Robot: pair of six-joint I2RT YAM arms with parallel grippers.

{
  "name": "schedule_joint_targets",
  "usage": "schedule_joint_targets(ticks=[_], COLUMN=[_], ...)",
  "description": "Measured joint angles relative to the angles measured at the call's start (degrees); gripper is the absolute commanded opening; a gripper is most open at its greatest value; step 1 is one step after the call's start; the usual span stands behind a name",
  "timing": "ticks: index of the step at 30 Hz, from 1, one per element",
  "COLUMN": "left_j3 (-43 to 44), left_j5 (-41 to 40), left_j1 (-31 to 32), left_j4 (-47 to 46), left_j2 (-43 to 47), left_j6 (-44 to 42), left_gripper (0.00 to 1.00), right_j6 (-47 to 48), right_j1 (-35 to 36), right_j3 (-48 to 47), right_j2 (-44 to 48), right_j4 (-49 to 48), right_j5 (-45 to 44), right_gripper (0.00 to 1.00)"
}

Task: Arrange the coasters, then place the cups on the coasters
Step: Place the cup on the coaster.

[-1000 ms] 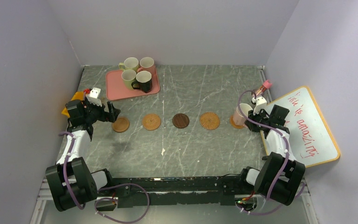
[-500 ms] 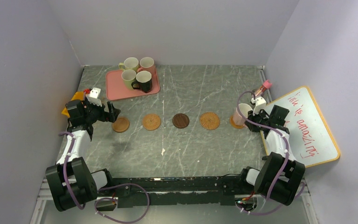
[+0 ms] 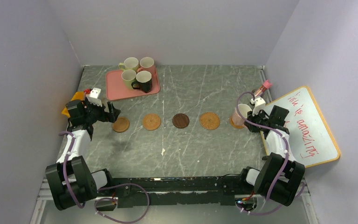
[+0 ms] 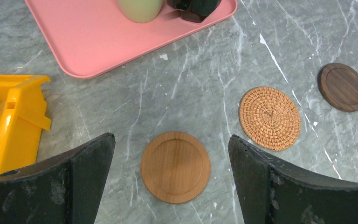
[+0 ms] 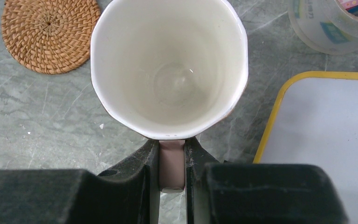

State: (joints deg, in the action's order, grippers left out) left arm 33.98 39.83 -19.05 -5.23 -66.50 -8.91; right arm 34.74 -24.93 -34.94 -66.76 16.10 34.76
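Four coasters lie in a row: smooth wood [image 3: 120, 124], woven [image 3: 151, 122], dark brown [image 3: 181, 120], woven [image 3: 209, 121]. A brown edge of another coaster [image 3: 234, 125] shows under the pink cup [image 3: 240, 113]. My right gripper [image 5: 172, 149] is shut on that cup's handle [image 5: 172, 165]; the cup stands upright, its pale inside [image 5: 170, 70] empty. My left gripper [image 4: 170, 140] is open above the smooth wood coaster [image 4: 175, 167], a finger on each side. Several cups stand on the pink tray [image 3: 116, 88]: pale green [image 3: 128, 77], black [image 3: 144, 80], pale green [image 3: 131, 64], pink [image 3: 147, 63].
A yellow bin [image 4: 14, 116] sits left of my left gripper. A whiteboard [image 3: 307, 123] with a yellow rim lies right of the right gripper. A tape roll [image 5: 331, 23] and a small jar with a pink lid [image 3: 263, 87] stand behind the cup. Walls close in on three sides.
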Motion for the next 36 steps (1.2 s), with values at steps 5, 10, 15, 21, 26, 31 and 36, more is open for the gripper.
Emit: schedule_joint_targets(ticks=[5, 10, 15, 21, 26, 31, 36], left_j3=[0.00, 0.00, 0.00, 0.00, 0.00, 0.00, 0.00], left_j5=[0.00, 0.00, 0.00, 0.00, 0.00, 0.00, 0.00], left_j1=[0.00, 0.00, 0.00, 0.00, 0.00, 0.00, 0.00], left_j4=[0.00, -0.02, -0.02, -0.02, -0.02, 0.00, 0.07], left_j2=[-0.04, -0.04, -0.04, -0.04, -0.13, -0.33, -0.55], left_j6=[-0.02, 0.00, -0.02, 0.00, 0.00, -0.02, 0.00], left_gripper=[0.96, 0.96, 0.96, 0.96, 0.96, 0.96, 0.96], right_j6=[-0.02, -0.02, -0.04, 0.02, 0.31, 0.83, 1.44], right_j1=[0.00, 0.00, 0.00, 0.00, 0.00, 0.00, 0.00], right_j3=[0.00, 0.02, 0.02, 0.09, 0.09, 0.09, 0.09], right_j2=[0.00, 0.00, 0.00, 0.00, 0.00, 0.00, 0.09], right_j4=[-0.17, -0.26, -0.28, -0.33, -0.74, -1.16, -1.11], right_j5=[-0.31, -0.42, -0.42, -0.39, -0.11, 0.07, 0.07], right_gripper=[0.01, 0.01, 0.05, 0.26, 0.39, 0.48, 0.55])
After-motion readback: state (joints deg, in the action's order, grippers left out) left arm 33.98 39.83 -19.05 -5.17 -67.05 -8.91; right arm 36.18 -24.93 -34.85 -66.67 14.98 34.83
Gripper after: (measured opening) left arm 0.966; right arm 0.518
